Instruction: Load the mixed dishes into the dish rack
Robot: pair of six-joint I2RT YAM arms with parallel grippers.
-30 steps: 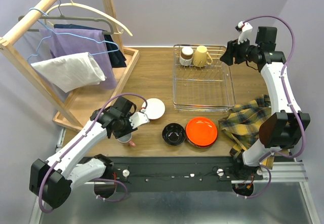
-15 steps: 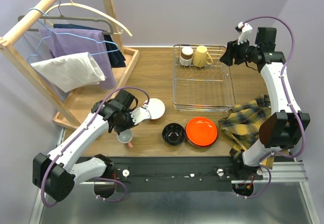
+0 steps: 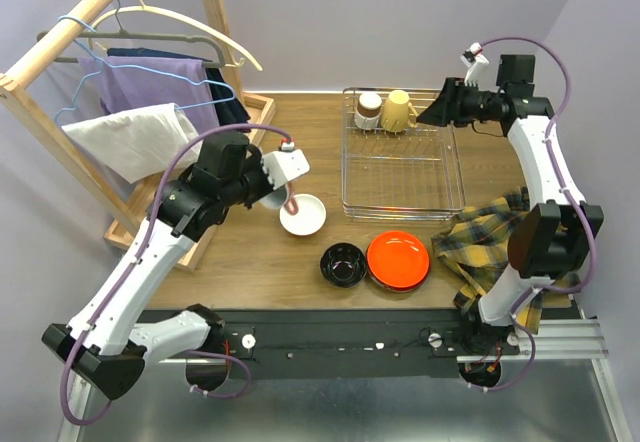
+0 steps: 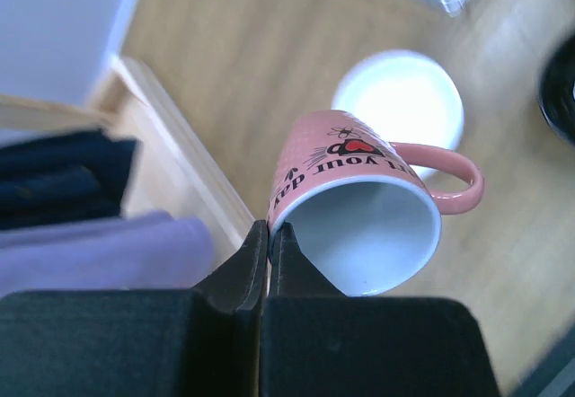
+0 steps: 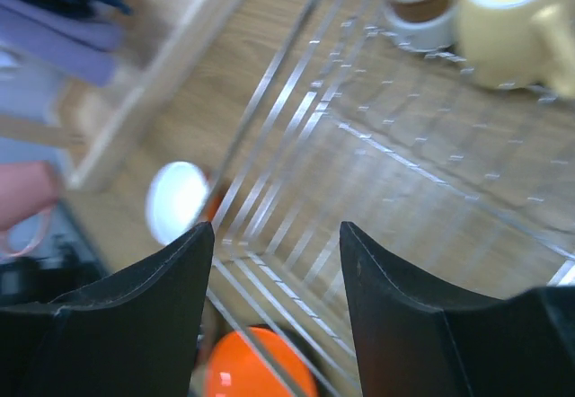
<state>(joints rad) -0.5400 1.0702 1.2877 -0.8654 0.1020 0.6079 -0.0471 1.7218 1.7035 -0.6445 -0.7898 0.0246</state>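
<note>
My left gripper [image 3: 274, 186] is shut on the rim of a pink mug [image 4: 352, 201] and holds it in the air, tipped on its side, just left of a white bowl [image 3: 303, 214]. In the left wrist view the fingertips [image 4: 268, 232] pinch the mug's wall, with the white bowl [image 4: 401, 101] below. The silver wire dish rack [image 3: 402, 208] holds a yellow mug [image 3: 398, 111] and a brown-and-white cup [image 3: 369, 109] at its far end. A black bowl [image 3: 343, 264] and an orange-red bowl [image 3: 398, 260] sit in front of the rack. My right gripper [image 3: 433, 112] is open and empty over the rack's far right corner [image 5: 274, 232].
A plaid cloth [image 3: 490, 237] lies right of the orange bowl. A wooden clothes rack [image 3: 60, 47] with hanging garments and its tray [image 3: 190, 197] fill the left side, close to my left arm. The right wrist view shows the rack wires [image 5: 359, 145] below.
My left arm has lifted the pink mug off the table near the front edge and carried it back and up beside the white bowl. The right gripper shifted slightly left.
</note>
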